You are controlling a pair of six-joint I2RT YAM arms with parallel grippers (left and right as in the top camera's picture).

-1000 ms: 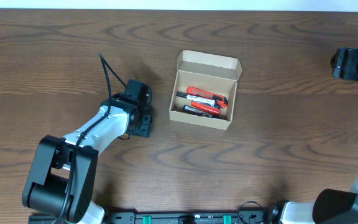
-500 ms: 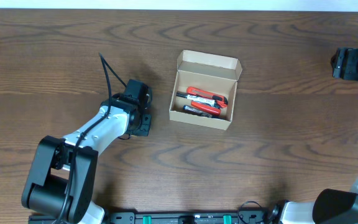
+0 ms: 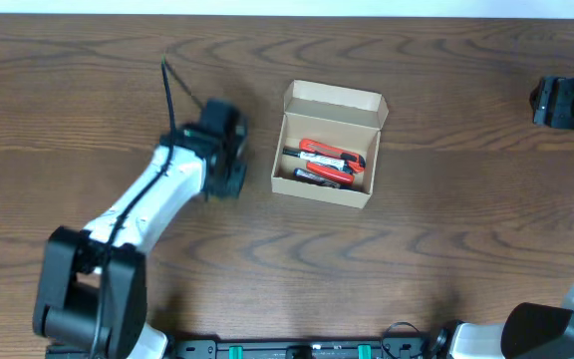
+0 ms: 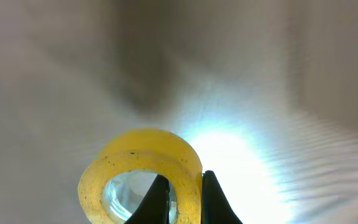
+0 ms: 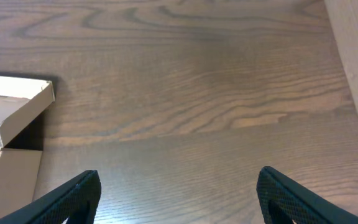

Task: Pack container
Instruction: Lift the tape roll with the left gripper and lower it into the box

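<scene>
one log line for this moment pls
left gripper: shut on tape roll | right gripper: open, empty | container: lid open, red items inside

Glare behind tape roll [image 4: 146, 147], blurred surroundings, overhead even

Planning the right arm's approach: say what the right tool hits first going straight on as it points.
The right tool, open, would likely meet the bare wooden table first; the container lies left of that line. Depth is unclear.

left wrist view's mostly blurry glare, yellow tape roll [image 4: 148, 146] cut off at bottom
</scene>
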